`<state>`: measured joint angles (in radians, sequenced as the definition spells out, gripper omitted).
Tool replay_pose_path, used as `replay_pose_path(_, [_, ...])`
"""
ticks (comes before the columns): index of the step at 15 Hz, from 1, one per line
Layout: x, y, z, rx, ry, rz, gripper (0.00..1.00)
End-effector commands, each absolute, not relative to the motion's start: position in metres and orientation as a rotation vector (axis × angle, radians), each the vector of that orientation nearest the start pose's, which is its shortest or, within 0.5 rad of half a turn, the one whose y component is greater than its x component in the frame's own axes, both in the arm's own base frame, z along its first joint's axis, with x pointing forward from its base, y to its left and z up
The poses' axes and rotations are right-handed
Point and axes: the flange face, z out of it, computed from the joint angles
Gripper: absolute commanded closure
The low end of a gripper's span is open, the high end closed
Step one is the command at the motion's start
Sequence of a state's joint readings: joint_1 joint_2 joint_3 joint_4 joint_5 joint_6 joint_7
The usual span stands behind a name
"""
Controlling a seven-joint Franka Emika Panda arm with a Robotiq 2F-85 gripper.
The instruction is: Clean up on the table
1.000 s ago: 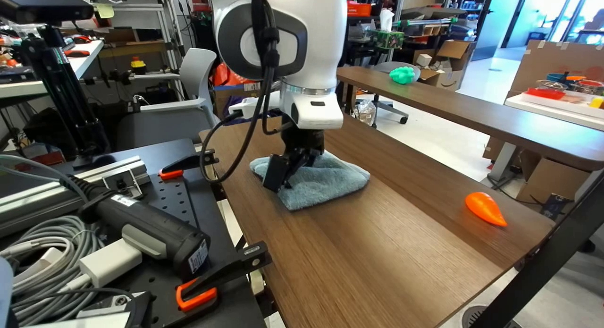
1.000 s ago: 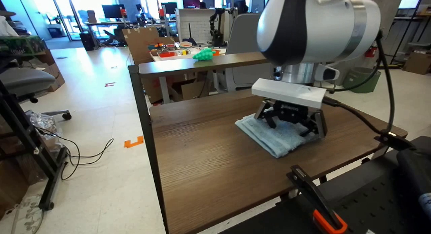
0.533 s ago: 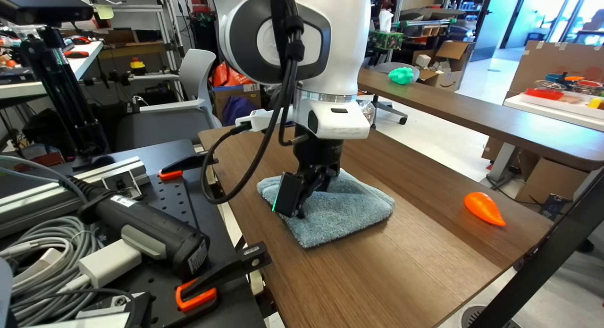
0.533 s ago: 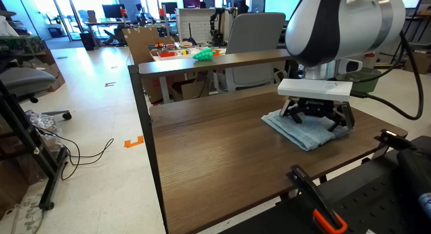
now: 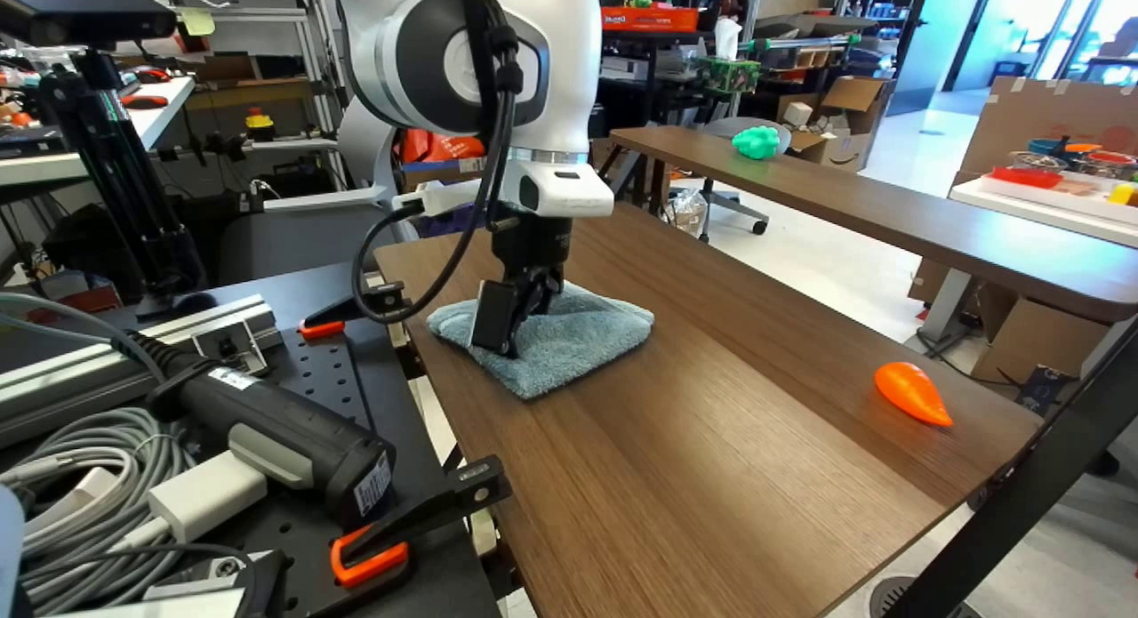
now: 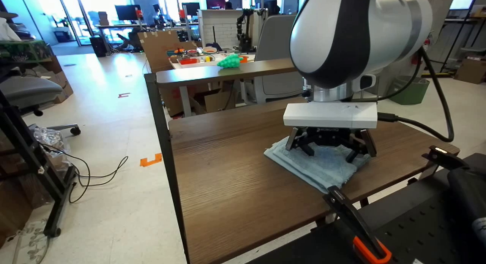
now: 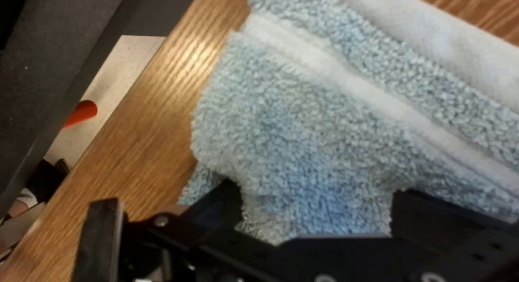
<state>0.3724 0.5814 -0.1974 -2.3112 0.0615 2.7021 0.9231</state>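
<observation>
A folded blue-grey towel (image 5: 591,329) lies flat on the brown table (image 5: 676,458), with its white hems at one side in the wrist view (image 7: 308,111). My gripper (image 6: 330,154) points down and is open, with its fingers spread wide. The fingertips (image 7: 399,201) press into the top of the towel, which bulges a little between them and is not pinched. In an exterior view the towel's near corner (image 6: 322,180) lies by the table's front edge. The towel's part under the gripper is hidden.
An orange teardrop-shaped object (image 5: 913,393) lies on the table toward its far corner. Black clamps with orange grips (image 5: 373,547) sit on the dark cart beside the table edge. A longer table (image 5: 853,187) behind bears a green object (image 5: 756,142). A black post (image 6: 161,119) stands at one table end.
My gripper and the towel under it slid one way along the table, then back. Since half a second ago both moved toward the chair end and cart-side edge. The fingers stay spread.
</observation>
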Motion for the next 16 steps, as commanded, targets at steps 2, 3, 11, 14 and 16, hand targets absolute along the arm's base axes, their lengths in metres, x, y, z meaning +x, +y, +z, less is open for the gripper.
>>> replay_pose_path(2, [0.471, 0.065, 0.066, -3.092, 1.313, 0.265, 0.00])
replay_pose_path(3, [0.475, 0.055, 0.069, -3.077, 1.360, 0.250, 0.00])
replay_pose_path(11, [0.494, -0.053, 0.098, -2.833, 1.837, 0.149, 0.00])
replay_pose_path(14, [0.502, -0.098, 0.110, -2.681, 2.041, 0.076, 0.00])
replay_pose_path(16, [0.506, -0.114, 0.116, -2.612, 2.120, 0.038, 0.00])
